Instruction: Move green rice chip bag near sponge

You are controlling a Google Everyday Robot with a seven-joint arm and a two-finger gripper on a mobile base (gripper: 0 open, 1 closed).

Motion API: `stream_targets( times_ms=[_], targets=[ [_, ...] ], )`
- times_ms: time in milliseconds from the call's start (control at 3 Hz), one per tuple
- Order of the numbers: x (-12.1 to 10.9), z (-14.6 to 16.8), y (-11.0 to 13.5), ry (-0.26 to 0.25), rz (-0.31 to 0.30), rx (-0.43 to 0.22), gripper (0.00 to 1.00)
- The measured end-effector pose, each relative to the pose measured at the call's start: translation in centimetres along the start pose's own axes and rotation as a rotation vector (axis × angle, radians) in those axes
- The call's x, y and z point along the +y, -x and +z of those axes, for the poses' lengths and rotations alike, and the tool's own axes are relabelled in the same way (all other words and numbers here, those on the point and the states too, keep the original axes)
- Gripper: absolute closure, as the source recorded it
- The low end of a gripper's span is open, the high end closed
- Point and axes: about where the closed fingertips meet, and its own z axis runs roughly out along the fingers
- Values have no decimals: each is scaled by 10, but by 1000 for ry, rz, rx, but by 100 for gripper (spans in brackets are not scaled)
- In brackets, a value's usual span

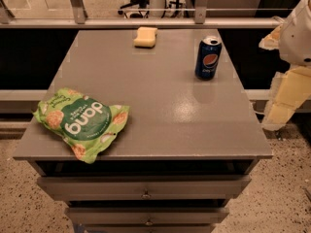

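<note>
green rice chip bag [81, 123] lies flat at lower left of frame, on the front-left corner of the desk [165, 106], lettering upside down. jaws at the right edge of frame, mid height, off the desk's right side, well apart from the bag; spread open. blue can [208, 58] upright, upper right. sponge [146, 37] upper centre, by the far edge, well apart from the bag.

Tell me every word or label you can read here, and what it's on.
"dang": on the green rice chip bag, upside down; its smaller print is too blurred.
Only a round logo, no readable words: blue can.
No text: sponge; gripper, beyond the table on its right.
</note>
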Motion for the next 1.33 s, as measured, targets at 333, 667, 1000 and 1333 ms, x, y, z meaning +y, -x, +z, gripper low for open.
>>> stream_targets(
  times_ms=[333,667,1000,1333],
  targets=[
    [0,0,0,0,0,0,0],
    [-2,16,28,21,-4,-55,0],
    [2,53,118,101,1,-224,0],
    [7,63,169,151,52,-326,0]
  ],
)
